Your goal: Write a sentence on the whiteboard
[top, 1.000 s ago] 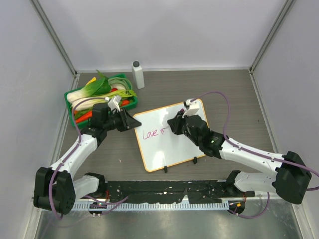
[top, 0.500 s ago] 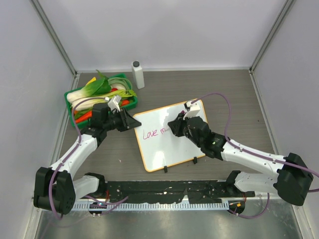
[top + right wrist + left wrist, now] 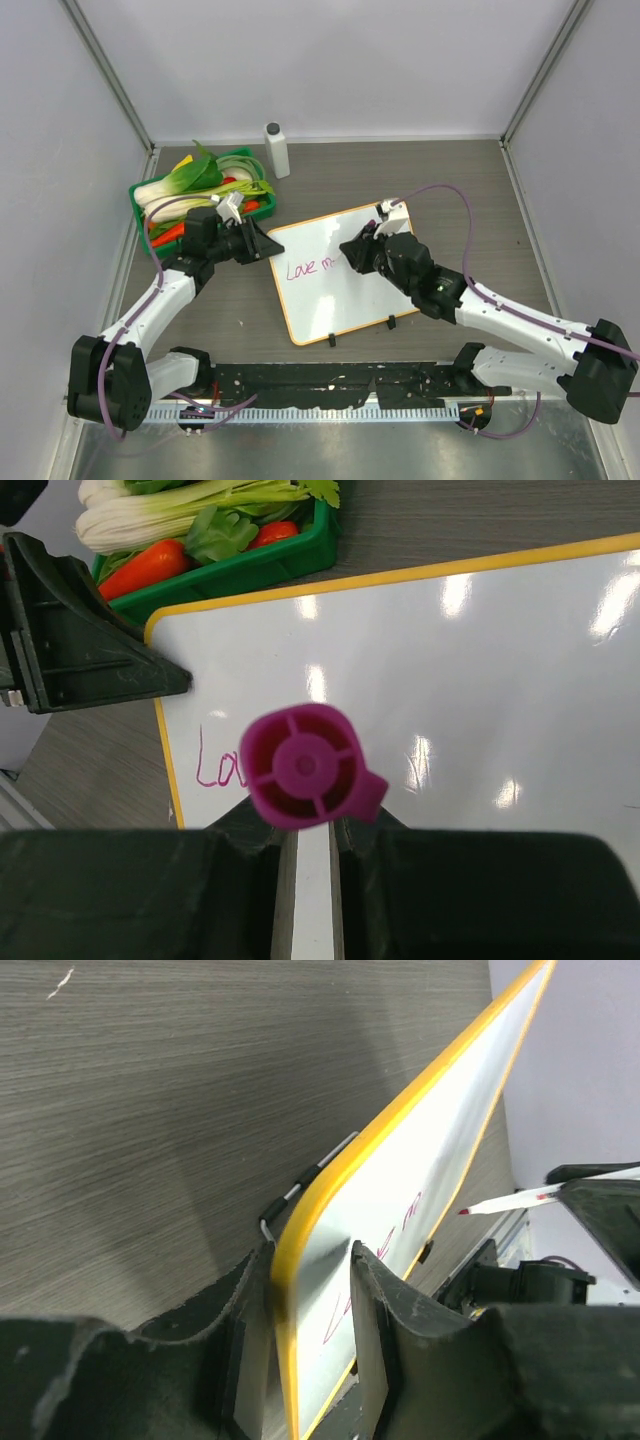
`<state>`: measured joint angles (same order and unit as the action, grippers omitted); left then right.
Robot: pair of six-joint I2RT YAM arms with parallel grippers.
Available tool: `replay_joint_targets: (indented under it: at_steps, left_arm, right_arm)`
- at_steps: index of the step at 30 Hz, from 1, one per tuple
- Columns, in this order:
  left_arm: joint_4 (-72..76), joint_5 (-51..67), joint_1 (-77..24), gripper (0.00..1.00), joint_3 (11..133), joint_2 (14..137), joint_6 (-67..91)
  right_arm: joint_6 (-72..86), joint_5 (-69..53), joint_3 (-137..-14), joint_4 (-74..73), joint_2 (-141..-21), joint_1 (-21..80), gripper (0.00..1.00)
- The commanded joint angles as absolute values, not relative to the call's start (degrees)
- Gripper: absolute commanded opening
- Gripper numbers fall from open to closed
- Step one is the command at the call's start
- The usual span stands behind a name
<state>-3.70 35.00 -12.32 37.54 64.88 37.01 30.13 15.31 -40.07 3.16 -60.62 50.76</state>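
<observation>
Whiteboard (image 3: pixel 350 295), orange-framed; partial sentence (image 3: pixel 310 267) "Love m" in pink. Left gripper (image 3: pixel 268 245) opening around its corner edge; right gripper (image 3: pixel 362 252) pinching magenta marker (image 3: pixel 303 766).

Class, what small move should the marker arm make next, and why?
Probably carry the marker slightly rightward to continue the word: the sentence reads only "Love m", the right gripper holds the marker, and the left gripper is opening around the whiteboard.

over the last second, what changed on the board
The right gripper, shut on the marker, slid a little right along the board; the writing looks slightly longer after "Love". The left gripper opened a little around the board's corner; board unmoved.
</observation>
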Motion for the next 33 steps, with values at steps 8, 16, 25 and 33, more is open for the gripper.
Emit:
replay_joint_targets:
  at_steps: [8, 16, 25, 33]
  left_arm:
    - [-10.3, 29.5, -12.4, 0.76, 41.2, 59.5, 32.4]
    - [-26.1, 17.2, -12.3, 0.85, 51.6, 49.2, 25.3]
    - [-18.0, 41.4, -16.7, 0.88, 58.9, 54.5, 27.2]
    - [-9.0, 51.2, -26.5, 0.87, 60.7, 63.2, 28.7]
  right_arm:
    - [31.1, 12.7, -44.5, 4.1, -57.8, 50.3, 0.01]
    - [31.5, 9.6, -46.3, 2.9, -56.5, 49.7, 0.01]
    - [33.6, -5.6, -48.8, 7.4, -57.7, 47.6, 0.01]
    - [44.8, -17.0, -45.4, 18.6, -57.8, 40.8, 0.01]
